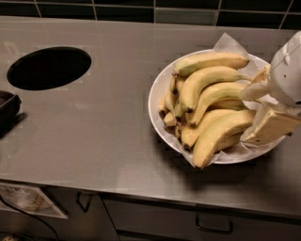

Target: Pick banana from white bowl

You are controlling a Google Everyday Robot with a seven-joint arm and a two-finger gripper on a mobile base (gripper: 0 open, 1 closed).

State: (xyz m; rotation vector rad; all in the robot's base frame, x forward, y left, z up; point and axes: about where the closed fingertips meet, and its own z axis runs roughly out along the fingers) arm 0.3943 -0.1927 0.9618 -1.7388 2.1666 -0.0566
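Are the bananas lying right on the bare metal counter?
No, the bananas are piled in the white bowl, and the robot's hand is at the bowl's right side.

No readable text, labels or numbers anywhere — end effector (248,116) unmarked, at right rim of white bowl (154,101)

The counter (117,122) is seen as brushed metal, dull with soft reflections. The bowl (154,99) is glazed smooth and lined with crinkled translucent paper (225,43). The banana (221,136) is shown with smooth, matt peel. At the frame's right edge, over the bowl's rim, the gripper (257,113) is cased in pale matt plastic. Glossy tiles (122,5) are seen along the top.
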